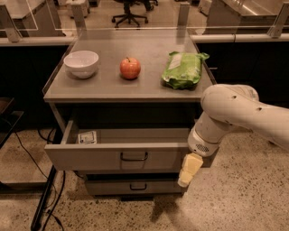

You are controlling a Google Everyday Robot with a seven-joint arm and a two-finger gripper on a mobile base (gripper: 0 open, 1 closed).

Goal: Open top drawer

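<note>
Now, in the camera view, the top drawer (104, 155) stands pulled out from the grey cabinet (113, 88), its wide front well forward of the cabinet's edge and its tray open to sight. A small white card (86, 137) lies at the tray's left, near the front. The dark wire handle (134, 156) sits at the centre of the drawer front, with nothing touching it.

The gripper (188, 169) hangs at the right end of that drawer front, pale yellow and pointing down, its tip reaching over the right edge of the lower drawer (135, 186) beneath. It is well to the right of the handle. It is open; whether it touches the front I cannot tell. The white arm (235, 110) comes in from the right and bends down to it, covering the top drawer's right corner.

On the cabinet top stand a white bowl (81, 63) at the left, a red apple (130, 68) in the middle and a green bag (184, 70) at the right, each apart from the others. A dark cable (27, 155) runs over the speckled floor (244, 198) at the left. An office chair (128, 11) shows behind the cabinet.
</note>
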